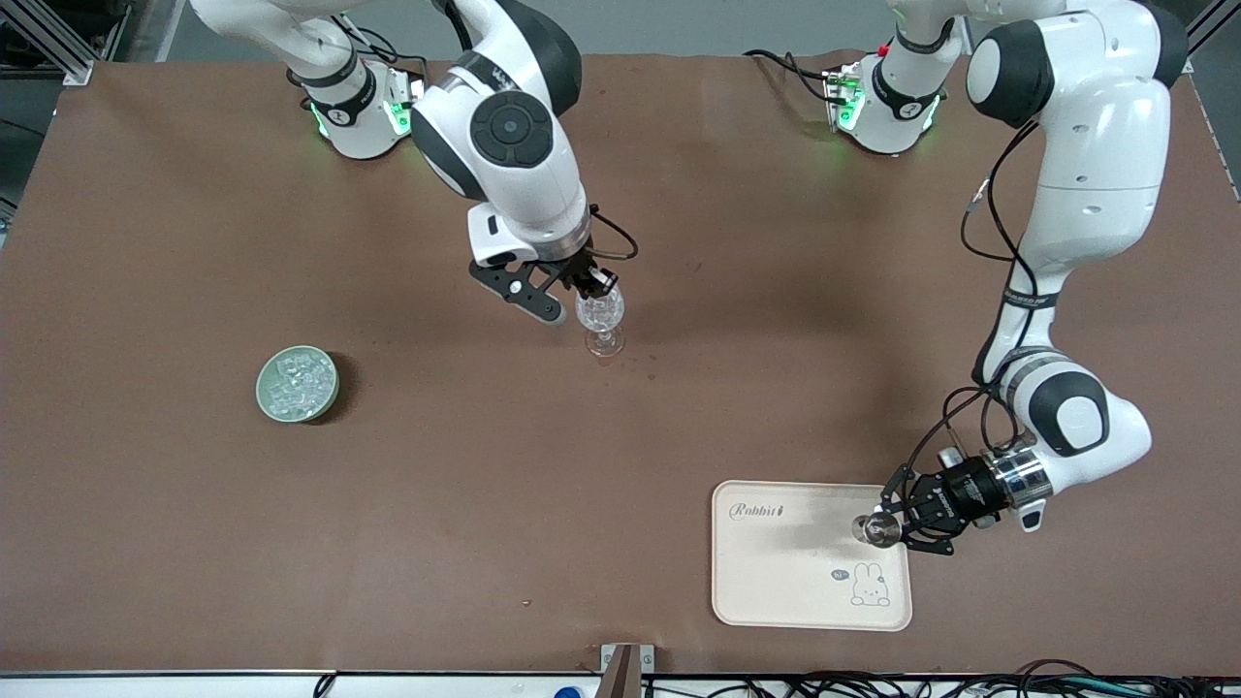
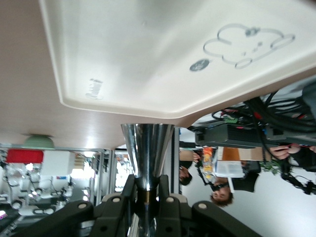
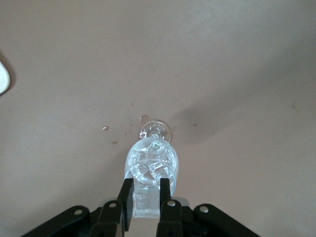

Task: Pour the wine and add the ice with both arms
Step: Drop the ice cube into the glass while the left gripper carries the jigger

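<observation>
A clear cut-pattern wine glass (image 1: 602,322) stands mid-table with ice cubes (image 3: 150,165) in its bowl. My right gripper (image 1: 593,288) is just over the glass rim, shut on one ice cube (image 3: 146,203); the right wrist view shows the gripper (image 3: 146,185) and the glass (image 3: 170,163) below it. My left gripper (image 1: 890,526) is shut on a shiny metal cone-shaped cup (image 1: 875,528) held wide end down over the tray's edge. In the left wrist view the gripper (image 2: 146,186) clamps the cup (image 2: 148,148) at its narrow waist. A heap of ice (image 1: 296,380) lies in a green bowl (image 1: 266,399).
A cream tray (image 1: 776,572) with a rabbit drawing lies near the front camera at the left arm's end; it also shows in the left wrist view (image 2: 138,59). A few small drops (image 3: 106,128) lie on the brown table beside the glass foot.
</observation>
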`<state>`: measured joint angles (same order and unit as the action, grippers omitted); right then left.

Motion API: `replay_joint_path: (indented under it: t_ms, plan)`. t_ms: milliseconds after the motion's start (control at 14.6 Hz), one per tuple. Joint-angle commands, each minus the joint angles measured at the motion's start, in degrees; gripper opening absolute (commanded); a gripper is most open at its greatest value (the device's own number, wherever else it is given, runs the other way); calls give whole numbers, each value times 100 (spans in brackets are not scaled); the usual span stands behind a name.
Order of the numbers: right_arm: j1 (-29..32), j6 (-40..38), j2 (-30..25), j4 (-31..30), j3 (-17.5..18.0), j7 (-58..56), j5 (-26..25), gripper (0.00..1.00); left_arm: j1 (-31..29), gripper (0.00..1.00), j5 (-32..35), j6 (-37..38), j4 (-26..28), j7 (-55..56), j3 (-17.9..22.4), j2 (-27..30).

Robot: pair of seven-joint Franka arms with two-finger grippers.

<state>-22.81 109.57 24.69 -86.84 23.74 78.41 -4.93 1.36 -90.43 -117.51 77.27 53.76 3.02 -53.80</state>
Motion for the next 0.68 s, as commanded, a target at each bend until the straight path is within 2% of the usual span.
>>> replay_joint_path:
  t_ms: [0, 205, 479, 548, 616]
  plan:
    - [-30, 248, -52, -263, 16, 157, -166, 5, 101, 3, -466, -236, -222, -102, 58, -280]
    - [-74, 433, 124, -255, 17, 157, -175, 7, 180, 7, -870, -745, -283, -120, 5, -499]
    - [-101, 460, 229, -246, 16, 148, -219, 8, 136, 9, -915, -765, -143, -514, -3, -526]
    - [-118, 495, 256, -246, 16, 140, -236, 9, 92, 20, -933, -721, -134, -516, -4, -526]
    - [-127, 495, 264, -246, 16, 148, -271, 9, 83, 48, -1020, -712, -134, -533, -4, -517]
